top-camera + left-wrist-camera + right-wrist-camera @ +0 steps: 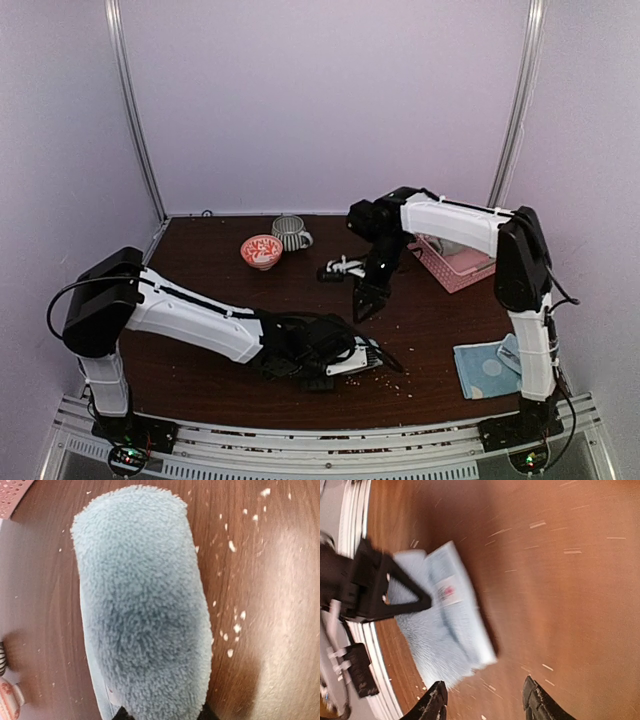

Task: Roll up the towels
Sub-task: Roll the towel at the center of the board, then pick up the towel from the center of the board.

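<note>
A plain light blue towel (145, 610) with a white label (447, 591) lies folded into a thick bundle near the table's front edge. My left gripper (345, 358) is shut on its near end, with black fingertips (119, 714) on either side of it. In the top view the left gripper mostly hides the towel. My right gripper (485, 705) is open and empty. It hovers just beyond the towel's (450, 630) far corner and points down at the table (362, 305). A second light blue towel with pale dots (488, 368) lies flat by the right arm's base.
A pink lattice basket (455, 262) stands at the back right. A red-patterned bowl (262, 250) and a striped cup (290, 232) stand at the back centre. White crumbs (232, 630) dot the brown table.
</note>
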Tool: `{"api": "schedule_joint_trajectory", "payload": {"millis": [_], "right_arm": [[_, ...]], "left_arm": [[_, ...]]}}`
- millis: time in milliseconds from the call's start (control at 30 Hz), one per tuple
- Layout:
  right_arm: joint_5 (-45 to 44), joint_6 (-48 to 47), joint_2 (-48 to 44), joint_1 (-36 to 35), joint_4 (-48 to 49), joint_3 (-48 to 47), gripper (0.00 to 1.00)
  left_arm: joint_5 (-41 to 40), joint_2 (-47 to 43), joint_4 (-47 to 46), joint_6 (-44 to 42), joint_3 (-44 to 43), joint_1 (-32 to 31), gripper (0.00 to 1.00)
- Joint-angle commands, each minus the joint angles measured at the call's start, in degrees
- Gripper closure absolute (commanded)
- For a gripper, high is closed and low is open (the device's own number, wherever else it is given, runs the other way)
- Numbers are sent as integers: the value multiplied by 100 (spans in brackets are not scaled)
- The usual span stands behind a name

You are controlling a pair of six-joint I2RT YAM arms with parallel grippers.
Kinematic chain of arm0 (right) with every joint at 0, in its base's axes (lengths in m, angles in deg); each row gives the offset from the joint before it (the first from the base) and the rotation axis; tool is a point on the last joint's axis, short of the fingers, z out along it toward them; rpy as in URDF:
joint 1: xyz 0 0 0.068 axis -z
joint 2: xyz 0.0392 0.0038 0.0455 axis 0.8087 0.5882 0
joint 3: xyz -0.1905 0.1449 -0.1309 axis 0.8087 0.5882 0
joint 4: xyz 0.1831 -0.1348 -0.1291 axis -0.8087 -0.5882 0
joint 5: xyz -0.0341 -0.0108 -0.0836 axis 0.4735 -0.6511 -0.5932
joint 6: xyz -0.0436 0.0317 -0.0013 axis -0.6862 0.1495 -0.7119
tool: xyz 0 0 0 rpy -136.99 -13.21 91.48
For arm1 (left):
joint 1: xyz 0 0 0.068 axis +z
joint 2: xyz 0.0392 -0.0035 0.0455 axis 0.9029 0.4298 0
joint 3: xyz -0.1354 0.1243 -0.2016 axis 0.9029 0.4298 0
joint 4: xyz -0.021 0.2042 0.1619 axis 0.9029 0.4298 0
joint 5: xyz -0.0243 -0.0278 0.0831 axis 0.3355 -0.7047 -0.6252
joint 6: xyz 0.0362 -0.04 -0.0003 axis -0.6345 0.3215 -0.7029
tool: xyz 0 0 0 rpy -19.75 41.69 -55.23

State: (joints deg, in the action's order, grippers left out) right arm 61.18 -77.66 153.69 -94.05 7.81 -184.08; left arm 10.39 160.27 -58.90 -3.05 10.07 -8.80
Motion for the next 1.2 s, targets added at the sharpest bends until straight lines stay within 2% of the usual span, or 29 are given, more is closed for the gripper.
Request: {"api": "schedule_joint_trajectory", "payload": {"millis": [0,200,300,333,400,467,567,667,933,1167], "right_arm": [[-282,775,-1394,617,644,-303,48],[23,1660,-2753,1469,1356,-362,48],[810,864,-3374,1462,937,46,45],[1087,323,-3608,1434,806,330,44],[1279,-154,-4057,1269,824,1266,43],[912,-326,-4340,845,903,1896,42],[-35,-709,-4382,-153,621,2298,45],[-865,-681,-4443,-894,887,2894,48],[-2705,-510,-4152,-1724,2605,4408,47],[-3249,-541,-3906,-1980,4285,5256,40]], "left_arm": [[1596,511,656,443,-200,246,79],[3152,935,986,839,-607,898,77],[3906,1215,1261,1013,-836,1236,76],[4118,1290,1339,1044,-901,1326,75],[4481,1409,1456,1074,-1039,1459,75],[4833,1518,1501,1113,-1135,1573,75],[5343,1674,1524,1193,-1248,1703,76],[5571,1806,1582,1248,-1350,1793,76],[5770,1996,1813,1267,-1562,1958,77],[5748,1994,1858,1273,-1625,1972,76]]}}
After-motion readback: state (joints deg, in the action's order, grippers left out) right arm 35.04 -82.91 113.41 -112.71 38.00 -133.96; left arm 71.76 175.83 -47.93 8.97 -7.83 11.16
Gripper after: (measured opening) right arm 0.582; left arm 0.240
